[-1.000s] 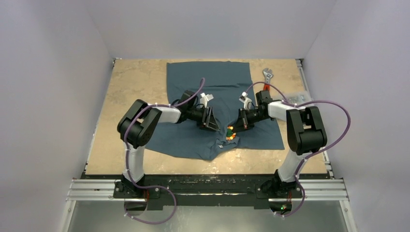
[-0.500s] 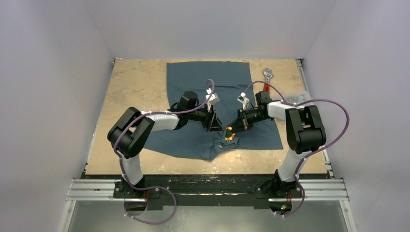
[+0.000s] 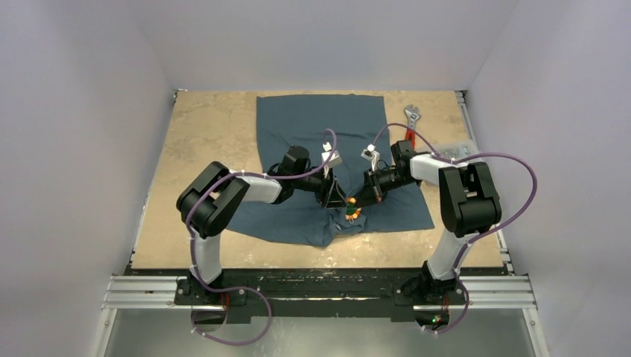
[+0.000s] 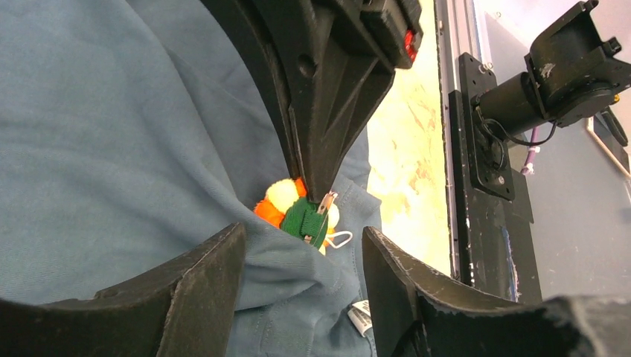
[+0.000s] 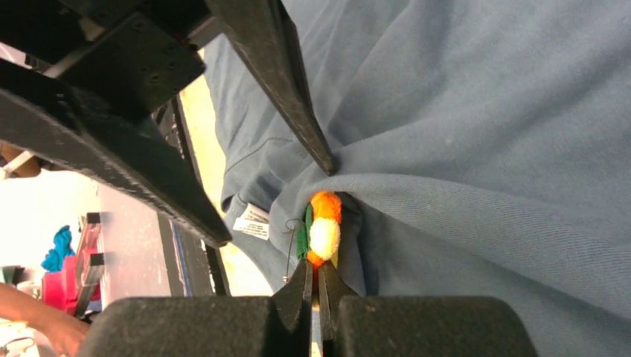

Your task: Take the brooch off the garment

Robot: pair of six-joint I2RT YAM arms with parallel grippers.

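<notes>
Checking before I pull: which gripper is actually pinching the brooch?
The right gripper. Its fingers are closed on the edge of the brooch, while the left gripper is wide open, its fingers straddling the bunched shirt.

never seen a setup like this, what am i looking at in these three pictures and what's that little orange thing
These are two robot arms bolted to the near edge of a tan table. The wide picture comes from a fixed camera above and behind them. The two close-ups come from a camera on each wrist, so each shows its own fingers at the bottom. On the table lies a dark slate-blue t-shirt, with a silver wrench beside it at the far right. The orange thing is a small fuzzy orange, white and green brooch pinned near the collar. The right gripper looks shut on the brooch's edge. The left gripper is open, with one fingertip seeming to press the cloth next to it.
</notes>
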